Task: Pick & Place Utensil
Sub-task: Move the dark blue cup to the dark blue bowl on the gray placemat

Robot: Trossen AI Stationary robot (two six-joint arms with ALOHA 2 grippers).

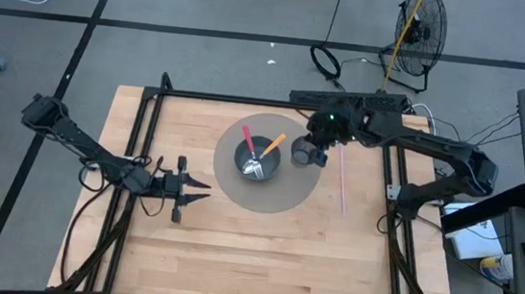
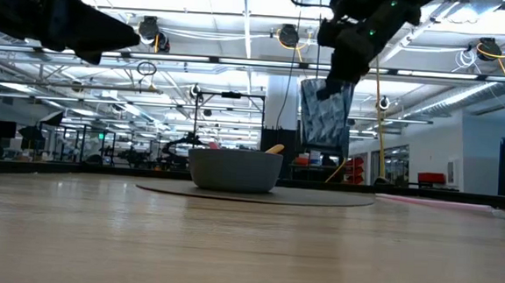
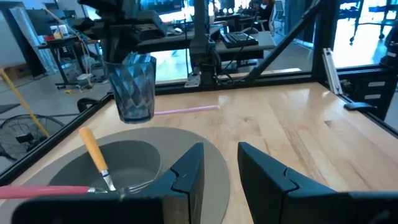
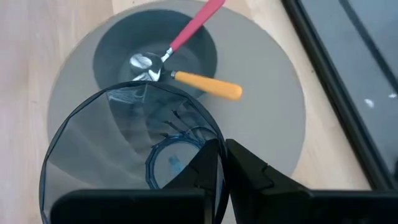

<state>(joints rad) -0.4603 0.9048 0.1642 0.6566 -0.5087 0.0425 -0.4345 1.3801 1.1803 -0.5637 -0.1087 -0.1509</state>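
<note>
A grey bowl [image 1: 257, 158] stands on a round grey mat [image 1: 277, 192]. Two utensils lie in it, one with a red handle [image 4: 194, 25] and one with an orange handle [image 4: 208, 86], their handles leaning on the rim. My right gripper [image 4: 222, 146] is shut on a clear blue glass [image 2: 325, 111]. It holds the glass in the air over the mat's right part, beside the bowl. My left gripper [image 3: 221, 165] stands open with nothing between its fingers, level over the table to the left of the mat [image 1: 191, 188]. My right gripper holds the glass by its rim wall [image 4: 219, 138]. One finger [image 4: 208, 168] is inside the glass and one [image 4: 252, 174] outside. The fingers slant down from the table's right side. The glass hangs about upright, mouth up, lifted clear of the mat.
A thin pink straw [image 1: 342, 179] lies on the wood right of the mat. Black frame rails [image 1: 148, 136] run along the table's left, far and right sides. Bare wood spreads toward the near edge [image 1: 251, 262].
</note>
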